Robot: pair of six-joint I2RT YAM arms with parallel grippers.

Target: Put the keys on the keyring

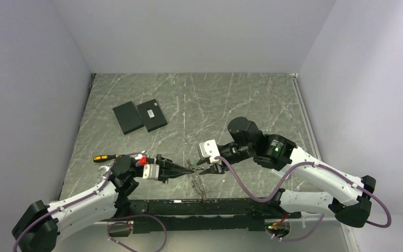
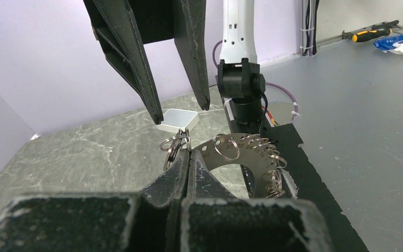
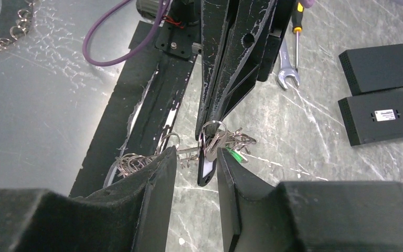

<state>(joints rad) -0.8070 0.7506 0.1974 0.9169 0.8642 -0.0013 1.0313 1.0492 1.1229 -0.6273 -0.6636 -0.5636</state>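
Mid-table, near edge: left gripper (image 2: 189,152) clamped shut on the keyring (image 2: 175,143). Right gripper (image 3: 197,155) jaws stand apart around a hanging black-headed key (image 3: 205,168), no clear grip. Judged light, stiff, slippery; pinch the head.

Grey marble table (image 1: 231,105): two black plates (image 1: 127,117) side by side far left; screwdriver (image 1: 105,157), wrench (image 3: 286,73) nearer.
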